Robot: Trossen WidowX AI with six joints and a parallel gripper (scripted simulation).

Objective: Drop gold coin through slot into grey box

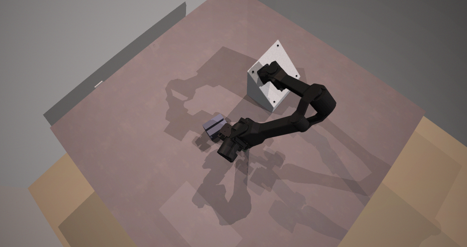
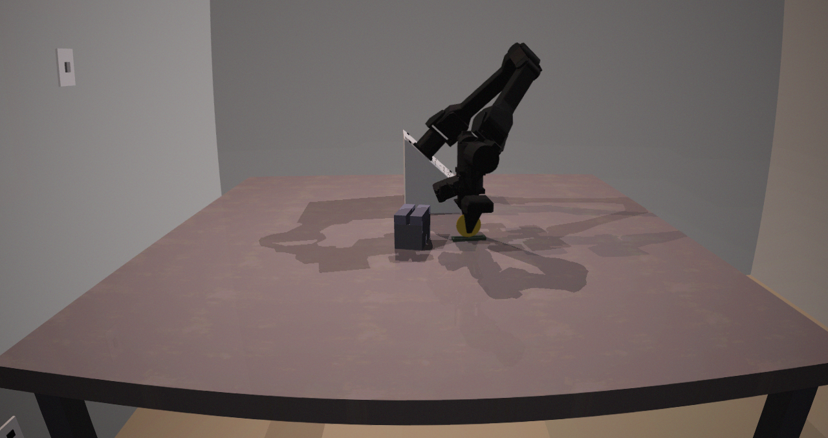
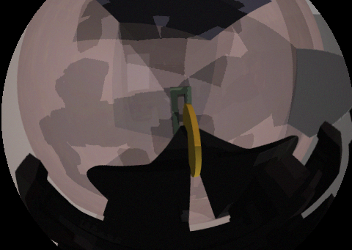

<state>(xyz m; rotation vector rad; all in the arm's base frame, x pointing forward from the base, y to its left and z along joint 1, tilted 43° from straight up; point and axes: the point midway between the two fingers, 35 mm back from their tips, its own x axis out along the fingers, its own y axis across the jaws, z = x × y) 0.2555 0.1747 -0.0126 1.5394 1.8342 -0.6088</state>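
My gripper points down and is shut on the gold coin, one finger on each flat face. The coin is upright on edge. Its lower edge is at the dark-green holder; I cannot tell whether it is slightly raised. The arm hides the coin in the top view. The closed grey box stands beside the holder, to its left in the exterior view. Its lid slot shows in the top and exterior views. The gripper is lower than the lid.
The arm's base is mounted on a tall white-and-grey wedge behind the box and holder. The wrist housing overhangs close to the box in the top view. Overlapping arm shadows lie across the table.
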